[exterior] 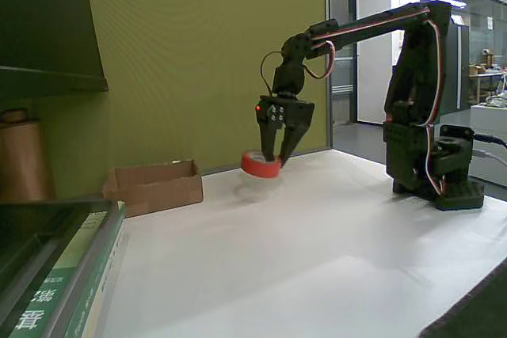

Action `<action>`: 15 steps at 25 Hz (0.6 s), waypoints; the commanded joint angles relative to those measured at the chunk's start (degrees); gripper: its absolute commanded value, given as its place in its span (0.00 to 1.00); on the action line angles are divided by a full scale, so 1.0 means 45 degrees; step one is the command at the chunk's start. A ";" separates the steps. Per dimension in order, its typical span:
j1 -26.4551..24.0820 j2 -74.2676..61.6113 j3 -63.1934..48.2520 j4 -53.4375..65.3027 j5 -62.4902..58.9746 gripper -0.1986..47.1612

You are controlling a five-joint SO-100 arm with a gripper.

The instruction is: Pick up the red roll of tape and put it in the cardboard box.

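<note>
Fixed view. Black arm [412, 77] stands on its base at the right of the white tabletop [317, 251], upper links reaching leftward across the picture, wrist bent down. A small red light shows on the wrist housing.

Pincer [276, 157] points downward, fingers narrowed around the red roll of tape [261, 165], gripping it at the roll's right edge. The roll hangs tilted, clear of the tabletop; a faint shadow lies on the surface just beneath it.

Taking the cardboard box [154, 186] as landmark: the box sits at the back left of the tabletop, against the foot of the olive-green wall [206, 53], flaps short and upright, open top. The roll is to the right of the box and higher than its rim, near but not over it, a strip of bare tabletop between them. Left of the box, a tall brown cylinder [22, 156] stands at the picture's edge. In front of the box, lower left, books [71, 282] lie stacked.
</note>
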 commanded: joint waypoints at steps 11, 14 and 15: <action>-0.0254 0.0742 -0.3398 -0.2422 -0.1172 0.01; -0.0391 0.0234 -0.3887 -0.3105 -0.1348 0.01; -0.0449 -0.0039 -0.4160 -0.3125 -0.1406 0.01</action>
